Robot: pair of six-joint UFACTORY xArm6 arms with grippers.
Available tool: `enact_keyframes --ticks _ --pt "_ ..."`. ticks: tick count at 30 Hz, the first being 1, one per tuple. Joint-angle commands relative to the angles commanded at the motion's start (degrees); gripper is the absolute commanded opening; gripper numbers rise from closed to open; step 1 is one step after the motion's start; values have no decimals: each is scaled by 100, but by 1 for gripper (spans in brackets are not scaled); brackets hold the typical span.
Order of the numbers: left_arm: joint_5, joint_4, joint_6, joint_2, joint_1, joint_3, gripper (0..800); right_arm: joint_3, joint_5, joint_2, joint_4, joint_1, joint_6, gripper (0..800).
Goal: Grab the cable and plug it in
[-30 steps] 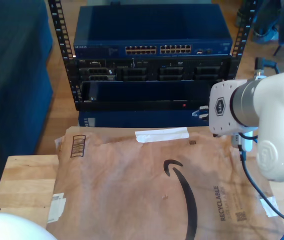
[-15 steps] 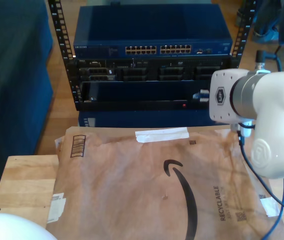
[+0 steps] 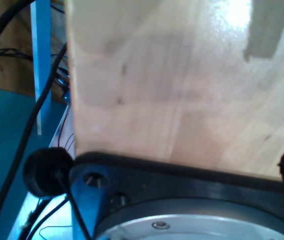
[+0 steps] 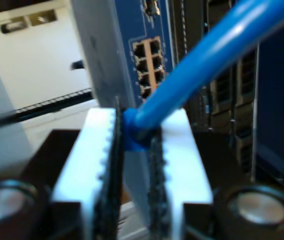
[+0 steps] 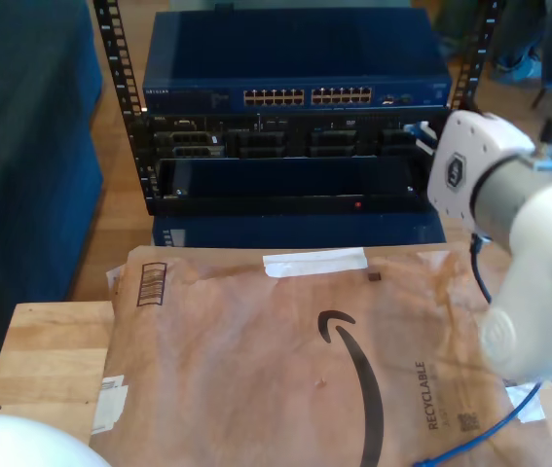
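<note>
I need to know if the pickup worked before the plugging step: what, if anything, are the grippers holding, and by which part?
My second gripper is shut on the blue cable, pinching it at its blue boot end. My first gripper's jaws are open and empty.

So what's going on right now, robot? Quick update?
My second gripper shut on the blue cable, plug end near the switch ports. My first gripper open, over wood. Nothing blocking the ports.

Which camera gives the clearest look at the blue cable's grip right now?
The second wrist view: the cable sits clamped between my second pincer's pads, running up toward the switch ports. The exterior view shows a blue stretch trailing below the arm by the paper mailer. The first wrist view offers wood.
</note>
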Motion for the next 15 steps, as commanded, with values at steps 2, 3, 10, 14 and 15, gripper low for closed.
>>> enact_keyframes --ticks 2,3,10,14,15 --pt "0 0 0 0 0 0 800 0 -149 88 9 -9 0 0" --pt "9 0 0 0 0 0 800 -44 -325 202 9 -44 9 0" --pt "9 0 0 0 0 0 800 -958 -1934 1925 -44 -273 35 0" --pt "0 0 0 0 0 0 800 -1679 -1952 2488 -62 -273 35 0" --pt "9 0 0 0 9 0 800 -1723 -1952 2514 -53 -273 35 0"
